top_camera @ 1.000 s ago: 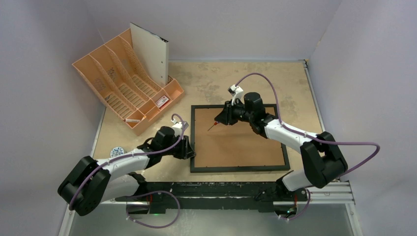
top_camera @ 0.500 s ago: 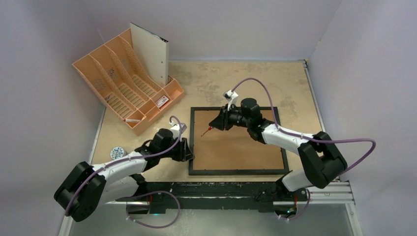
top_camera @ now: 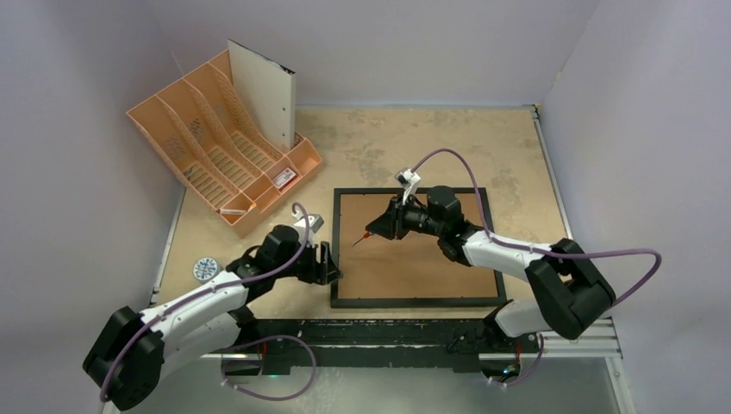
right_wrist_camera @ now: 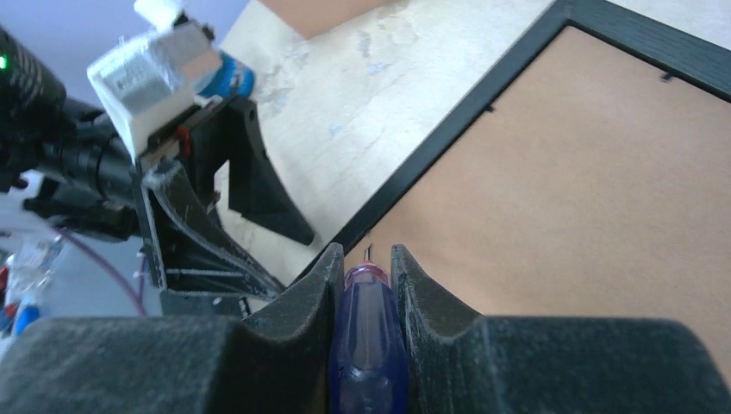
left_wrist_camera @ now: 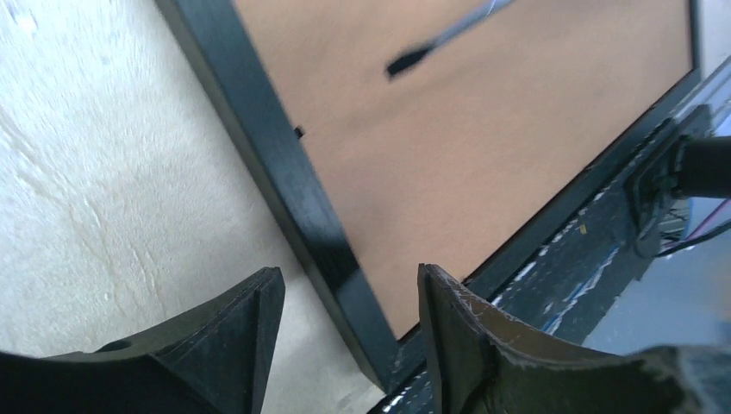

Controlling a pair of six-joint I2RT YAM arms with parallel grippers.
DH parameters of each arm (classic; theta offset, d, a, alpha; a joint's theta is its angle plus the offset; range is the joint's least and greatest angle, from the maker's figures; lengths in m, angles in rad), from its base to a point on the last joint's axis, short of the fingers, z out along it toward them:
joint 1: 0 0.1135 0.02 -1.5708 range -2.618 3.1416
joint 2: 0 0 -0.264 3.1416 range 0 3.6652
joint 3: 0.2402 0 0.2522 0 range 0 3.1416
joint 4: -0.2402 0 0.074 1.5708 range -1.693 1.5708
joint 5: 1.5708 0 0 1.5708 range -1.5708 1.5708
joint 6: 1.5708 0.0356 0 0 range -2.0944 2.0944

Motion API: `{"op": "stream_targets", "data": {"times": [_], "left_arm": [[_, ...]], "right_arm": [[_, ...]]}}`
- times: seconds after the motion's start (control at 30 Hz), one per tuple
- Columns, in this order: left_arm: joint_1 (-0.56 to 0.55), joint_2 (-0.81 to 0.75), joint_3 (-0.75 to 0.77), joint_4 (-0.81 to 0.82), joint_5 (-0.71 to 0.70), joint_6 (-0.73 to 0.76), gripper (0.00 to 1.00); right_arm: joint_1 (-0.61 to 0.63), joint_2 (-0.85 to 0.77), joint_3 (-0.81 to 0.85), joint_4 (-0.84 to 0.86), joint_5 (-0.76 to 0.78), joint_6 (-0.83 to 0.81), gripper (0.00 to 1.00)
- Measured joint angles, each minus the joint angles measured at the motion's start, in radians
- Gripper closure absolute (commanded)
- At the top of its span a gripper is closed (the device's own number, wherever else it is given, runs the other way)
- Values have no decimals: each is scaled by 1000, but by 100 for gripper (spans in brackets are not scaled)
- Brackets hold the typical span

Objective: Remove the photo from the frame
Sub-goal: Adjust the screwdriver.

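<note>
Lavender walls all round and a speckled beige tabletop (top_camera: 414,138), with an orange file organiser (top_camera: 215,164) off in the far left corner; the frame (top_camera: 418,300) lies flat and face down near the arms, brown backing board (top_camera: 422,246) up, so the photo itself can't be seen anywhere, presumably it's shut in underneath; the right pincer (right_wrist_camera: 369,259) is clamped tight on a screwdriver (right_wrist_camera: 366,345) with a blue and red handle and a thin metal shaft, pointing it down over the backing towards the frame's left rail, though whether the tip touches the board can't be told; the left pincer (left_wrist_camera: 349,285) is spread open by the frame's near left corner, the black rail running between its fingers, gripping nothing; looks like the robot is at the opening-the-back stage, with the screwdriver as a poker for the little black tab (left_wrist_camera: 298,132) on the rail's inner edge; the next move probably needs the left pincer brought to the screwdriver and closed on it, so the right one can let go and regrip.
</note>
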State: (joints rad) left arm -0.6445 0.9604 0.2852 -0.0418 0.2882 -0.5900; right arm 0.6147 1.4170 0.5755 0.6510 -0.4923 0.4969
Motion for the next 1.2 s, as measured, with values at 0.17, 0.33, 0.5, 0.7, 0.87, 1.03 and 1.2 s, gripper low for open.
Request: {"op": "stream_targets", "data": {"times": [0.17,0.33,0.5,0.7,0.87,1.03,1.2], "left_arm": [[0,-80,123,-94,-18,50,39],[0,-72,238,-76,23,169,39],[0,27,338,-92,155,307,39],[-6,55,360,-124,252,424,39],[-27,53,360,-133,269,479,39],[-77,46,360,-124,242,489,41],[-138,68,360,-121,189,505,58]], "right_arm": [[0,-58,-3,-26,-95,-5,100],[0,-105,6,-90,-214,-20,100],[0,-163,30,-177,-287,-40,100],[0,-205,64,-232,-291,-47,100],[0,-214,76,-264,-280,-34,100],[0,-214,78,-266,-250,10,100],[0,-214,79,-264,-222,55,100]]}}
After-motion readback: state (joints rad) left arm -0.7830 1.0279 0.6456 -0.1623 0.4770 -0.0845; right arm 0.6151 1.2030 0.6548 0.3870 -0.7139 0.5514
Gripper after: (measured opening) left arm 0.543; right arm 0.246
